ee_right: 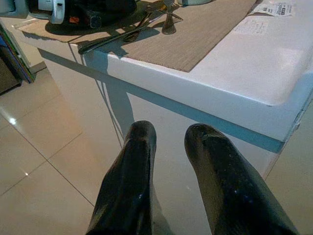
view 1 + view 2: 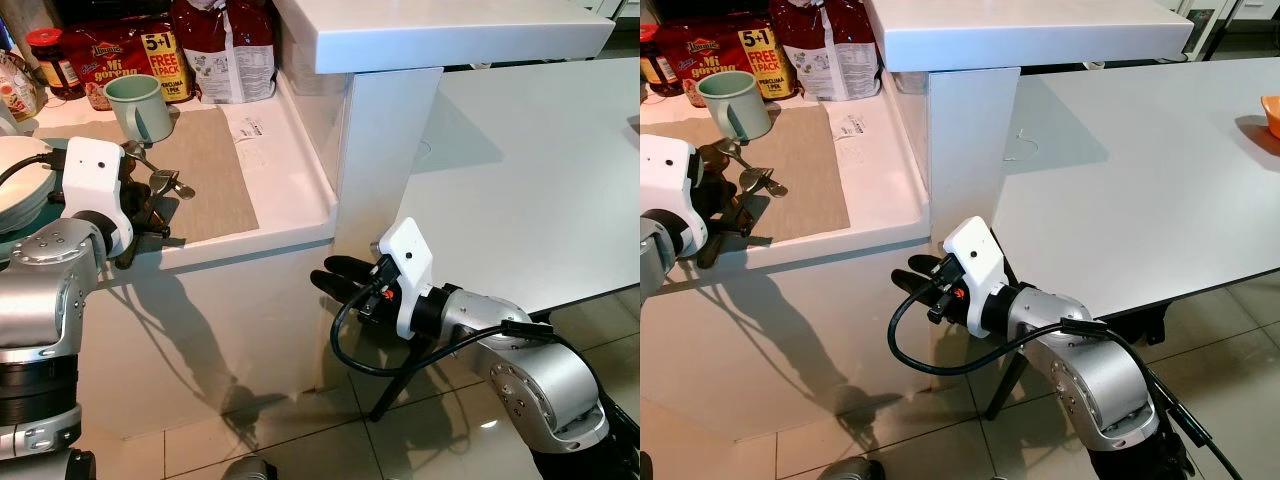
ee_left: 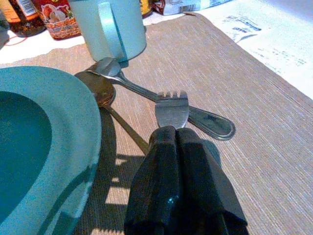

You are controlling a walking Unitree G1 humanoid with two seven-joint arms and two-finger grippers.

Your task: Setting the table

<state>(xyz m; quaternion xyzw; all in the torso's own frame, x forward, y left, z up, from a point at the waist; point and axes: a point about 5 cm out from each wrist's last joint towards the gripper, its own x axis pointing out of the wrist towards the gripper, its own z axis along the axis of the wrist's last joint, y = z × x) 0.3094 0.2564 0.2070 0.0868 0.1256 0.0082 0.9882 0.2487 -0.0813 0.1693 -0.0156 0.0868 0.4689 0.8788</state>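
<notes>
Your left gripper (image 3: 178,134) pinches the fork (image 3: 172,107) by its neck, over the mat (image 3: 254,112) beside the plate (image 3: 44,142). That thin hold may let it swivel or snag the 2 spoons (image 3: 146,95). The right gripper (image 1: 168,147) hangs open.

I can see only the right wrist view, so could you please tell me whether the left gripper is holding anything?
Observer: Yes, the left gripper is shut on a fork. The tines stick out past its fingertips, above the placemat.
Operator: Thank you. What else is near the fork?
Observer: Two spoons lie crossed in front of a light green mug, with a teal plate beside them.
Operator: And where is the dining table?
Observer: The dining table is on the robot's right, past the counter, and its top is white.
</notes>
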